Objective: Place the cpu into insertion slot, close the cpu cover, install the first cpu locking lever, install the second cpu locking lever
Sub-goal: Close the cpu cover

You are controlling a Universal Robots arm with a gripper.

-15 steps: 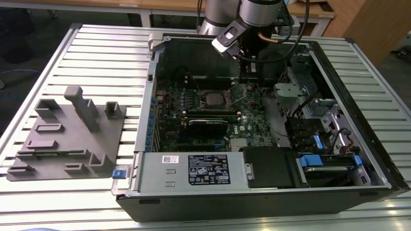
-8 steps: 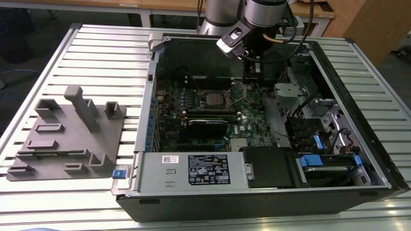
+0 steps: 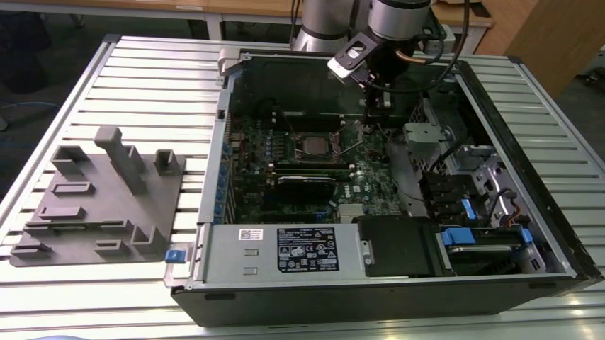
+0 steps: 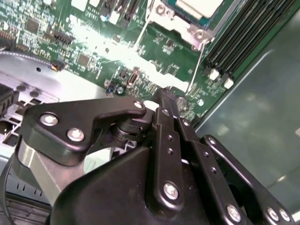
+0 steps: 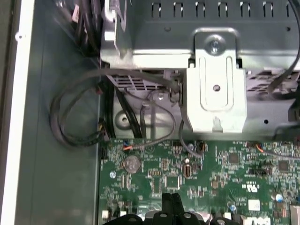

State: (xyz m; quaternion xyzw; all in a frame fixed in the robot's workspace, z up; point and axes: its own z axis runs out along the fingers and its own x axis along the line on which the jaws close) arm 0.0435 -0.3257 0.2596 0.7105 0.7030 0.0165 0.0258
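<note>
The cpu (image 3: 312, 144) lies flat in the insertion slot (image 3: 294, 145) on the green board, its silver top (image 4: 199, 5) left clear by the cpu cover (image 4: 180, 23), which stands open. Two thin wire levers run along the socket's sides, one (image 4: 198, 61) slanting toward my fingers, the other (image 4: 147, 23) on the opposite side. My gripper (image 3: 376, 120) reaches down into the case, to the exterior view's right of the socket. Its fingers are shut with nothing visible between them, the tip (image 4: 165, 93) just above the board near the closer lever's free end. The shut tip (image 5: 171, 199) also shows in the first wrist view.
Black memory slots (image 4: 239, 42) run beside the socket. A silver drive bracket (image 5: 215, 89), looped cables (image 5: 75, 122) and a coin cell (image 5: 132, 163) lie ahead of the tip. A black card (image 3: 302, 185) and the power supply (image 3: 283, 251) sit nearer. A grey fixture (image 3: 104, 198) stands outside the case.
</note>
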